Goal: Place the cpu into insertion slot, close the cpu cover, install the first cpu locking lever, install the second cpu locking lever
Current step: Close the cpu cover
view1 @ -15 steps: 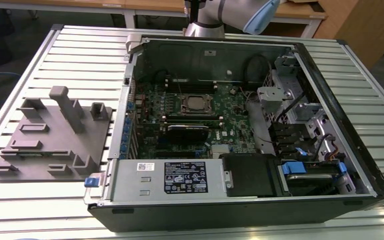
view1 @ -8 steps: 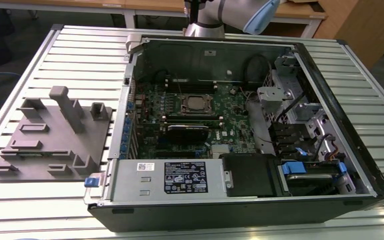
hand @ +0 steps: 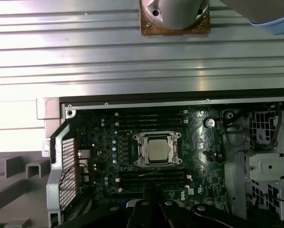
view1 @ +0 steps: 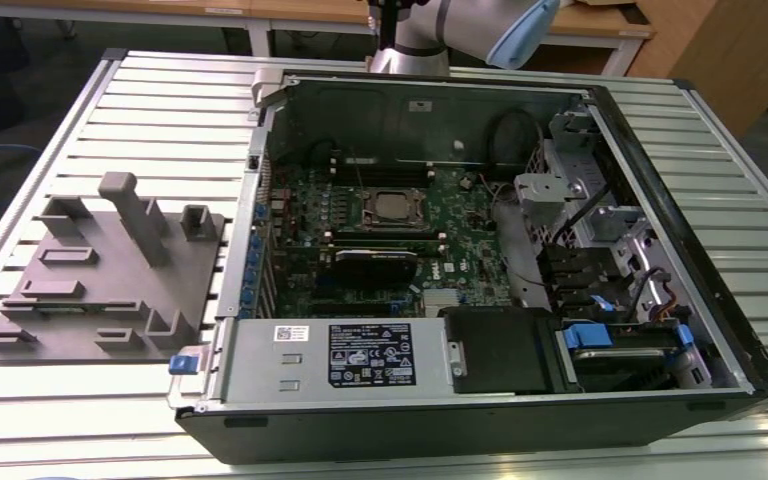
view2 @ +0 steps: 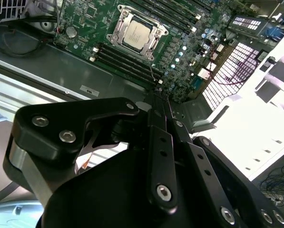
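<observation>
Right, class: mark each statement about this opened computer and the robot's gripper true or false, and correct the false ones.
1. The cpu sits in the insertion slot. True.
2. The gripper touches the cpu. False: it is apart from it.
3. The computer case is closed. False: its side is open, showing the green board.
4. A grey fixture block stands at the exterior view's left of the case. True.
5. The table is wooden. False: the table is slatted metal.

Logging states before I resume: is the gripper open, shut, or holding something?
Gripper: shut, holding nothing, well apart from the cpu.
</observation>
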Motion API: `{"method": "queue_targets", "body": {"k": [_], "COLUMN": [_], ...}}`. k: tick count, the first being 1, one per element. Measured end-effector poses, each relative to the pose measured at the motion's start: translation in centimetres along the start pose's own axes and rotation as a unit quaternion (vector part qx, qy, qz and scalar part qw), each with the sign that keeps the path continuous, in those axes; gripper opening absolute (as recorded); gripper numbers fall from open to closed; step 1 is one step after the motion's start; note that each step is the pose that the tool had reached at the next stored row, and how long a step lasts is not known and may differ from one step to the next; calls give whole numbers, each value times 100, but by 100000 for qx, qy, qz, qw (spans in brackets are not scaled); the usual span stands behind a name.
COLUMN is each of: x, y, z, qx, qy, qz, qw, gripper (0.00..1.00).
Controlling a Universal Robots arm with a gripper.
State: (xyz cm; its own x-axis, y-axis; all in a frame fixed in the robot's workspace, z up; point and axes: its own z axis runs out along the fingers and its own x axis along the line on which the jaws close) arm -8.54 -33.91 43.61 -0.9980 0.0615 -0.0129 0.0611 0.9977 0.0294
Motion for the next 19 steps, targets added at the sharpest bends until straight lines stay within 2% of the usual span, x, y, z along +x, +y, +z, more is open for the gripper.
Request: {"method": "queue_targets", "body": {"k": [19], "x": [1], "y": [-1], "z": [40], "qx": [6], "qy": [5], "qz": [1], "qw": [100000], "gripper": [10]}}
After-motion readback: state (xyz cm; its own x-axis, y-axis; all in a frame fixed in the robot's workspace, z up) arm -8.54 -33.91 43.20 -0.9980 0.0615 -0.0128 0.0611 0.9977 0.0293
